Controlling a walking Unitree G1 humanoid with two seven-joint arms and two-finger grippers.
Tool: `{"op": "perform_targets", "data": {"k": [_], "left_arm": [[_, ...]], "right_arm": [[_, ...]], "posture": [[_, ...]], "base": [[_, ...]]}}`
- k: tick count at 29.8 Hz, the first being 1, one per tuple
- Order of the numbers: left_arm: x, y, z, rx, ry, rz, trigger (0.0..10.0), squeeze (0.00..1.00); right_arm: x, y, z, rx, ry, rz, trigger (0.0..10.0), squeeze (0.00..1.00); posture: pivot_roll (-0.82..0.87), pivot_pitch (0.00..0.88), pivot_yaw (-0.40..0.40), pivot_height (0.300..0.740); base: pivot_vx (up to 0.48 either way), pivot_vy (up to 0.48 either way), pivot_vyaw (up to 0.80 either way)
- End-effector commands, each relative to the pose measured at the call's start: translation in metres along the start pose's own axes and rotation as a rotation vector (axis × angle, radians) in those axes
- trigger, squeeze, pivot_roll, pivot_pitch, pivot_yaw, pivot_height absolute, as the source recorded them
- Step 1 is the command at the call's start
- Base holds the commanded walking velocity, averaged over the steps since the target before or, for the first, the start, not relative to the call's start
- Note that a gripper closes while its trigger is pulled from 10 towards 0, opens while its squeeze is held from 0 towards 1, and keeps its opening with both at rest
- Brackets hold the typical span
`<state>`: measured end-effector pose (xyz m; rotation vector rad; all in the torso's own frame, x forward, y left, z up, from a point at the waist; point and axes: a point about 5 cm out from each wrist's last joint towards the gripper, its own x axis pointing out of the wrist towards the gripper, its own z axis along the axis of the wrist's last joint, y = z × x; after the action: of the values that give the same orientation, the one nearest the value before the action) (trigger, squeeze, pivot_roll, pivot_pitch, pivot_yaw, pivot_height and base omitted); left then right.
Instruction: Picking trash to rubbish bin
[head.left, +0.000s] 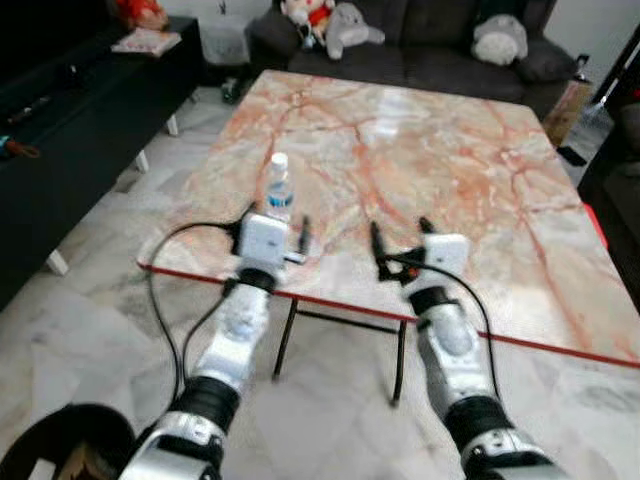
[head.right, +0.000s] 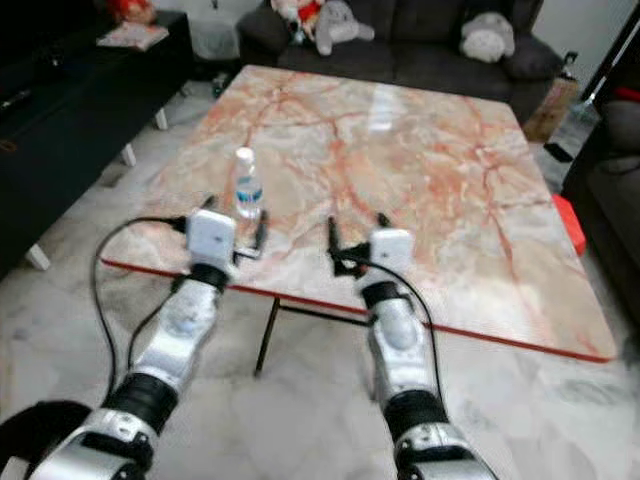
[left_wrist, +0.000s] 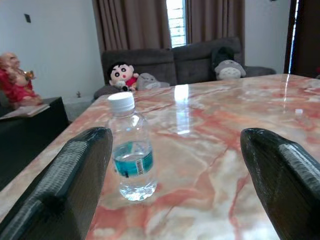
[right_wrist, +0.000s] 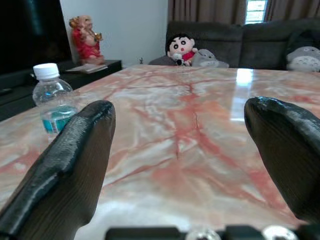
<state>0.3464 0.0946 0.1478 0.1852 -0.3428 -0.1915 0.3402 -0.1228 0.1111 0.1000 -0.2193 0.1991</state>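
Standing upright near the front edge of the pink-veined marble table (head.left: 450, 170), a small clear plastic water bottle with a white cap and blue label (head.left: 279, 187) is lined up for pickup. The left gripper (head.left: 273, 232) is held just short of the bottle, fingers spread wide; the right gripper (head.left: 400, 245) is held over the same edge of the table, well to the bottle's right, fingers likewise apart. The reach appears to be the step in hand; a short advance and closure around the bottle's body seem called for next. A dark round container (head.left: 60, 440) on the floor below the table's front left corner is cut off, so whether it is the bin cannot be told
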Motion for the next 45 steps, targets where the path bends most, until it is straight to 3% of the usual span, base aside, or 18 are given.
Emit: {"op": "perform_targets", "data": {"k": [1, 23, 27, 45], "left_arm": [[0.001, 0.0065, 0.0027, 0.01, -0.015, 0.024, 10.0, 0.0], [0.0021, 0.0106, 0.0045, 0.022, -0.022, 0.046, 10.0, 0.0], [0.0024, 0.011, 0.0051, 0.027, -0.025, 0.046, 10.0, 0.0], [0.0028, 0.0113, 0.0064, 0.034, -0.034, 0.044, 10.0, 0.0]], "right_arm": [[0.0014, 0.0041, 0.0014, 0.01, -0.007, 0.007, 10.0, 0.0], [0.0005, 0.0074, 0.0019, -0.028, -0.013, 0.036, 10.0, 0.0], [0.0006, 0.0069, 0.0011, 0.015, -0.012, 0.016, 10.0, 0.0], [0.0011, 0.0075, 0.0006, 0.001, -0.007, 0.024, 10.0, 0.0]], "posture": [[0.11, 0.097, -0.115, 0.74], [0.11, 0.105, -0.116, 0.74], [0.11, 0.105, -0.116, 0.74], [0.11, 0.08, -0.108, 0.74]], "base": [[0.259, 0.0, 0.0], [0.277, 0.0, 0.2], [0.286, 0.0, 0.2], [0.326, 0.0, 0.0]]}}
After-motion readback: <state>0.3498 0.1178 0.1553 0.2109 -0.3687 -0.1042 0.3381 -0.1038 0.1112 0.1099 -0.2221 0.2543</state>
